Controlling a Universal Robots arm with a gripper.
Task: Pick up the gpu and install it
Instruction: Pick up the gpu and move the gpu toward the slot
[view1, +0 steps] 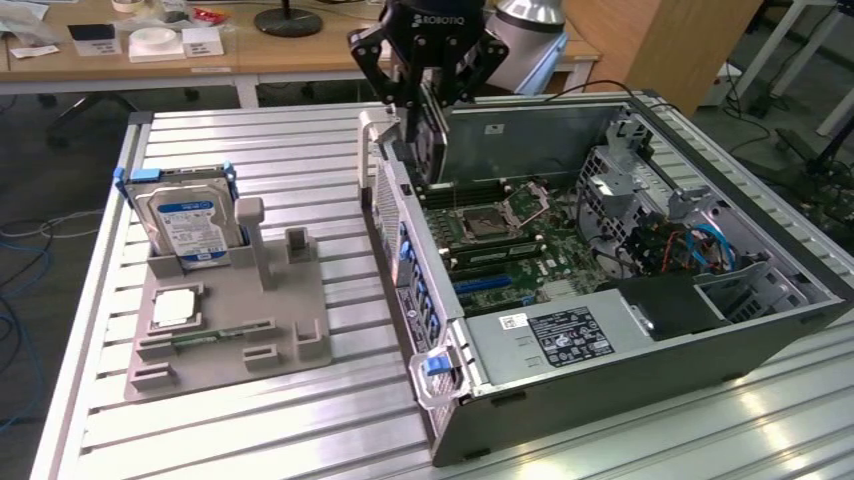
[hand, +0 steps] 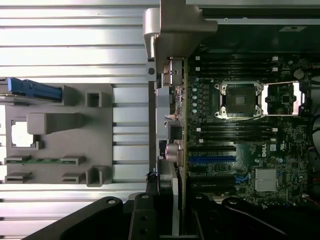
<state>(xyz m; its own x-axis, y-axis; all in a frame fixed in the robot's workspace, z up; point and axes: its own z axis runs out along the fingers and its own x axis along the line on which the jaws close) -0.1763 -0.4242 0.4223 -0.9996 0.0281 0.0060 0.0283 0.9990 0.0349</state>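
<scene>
Gpu (view1: 429, 150) hangs upright, clamped in tool (view1: 430, 98), above open case (view1: 641, 335).

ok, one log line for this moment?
gripper: shut on gpu | gpu: upright, above open case by rear wall, not in slot | hard drive, processor chip: on grey fixture

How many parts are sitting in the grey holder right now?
3 in the grey holder: a hard drive upright at the far end in the exterior view, a square chip flat mid-holder, a green memory stick slotted nearer the camera. More may be hidden.
</scene>
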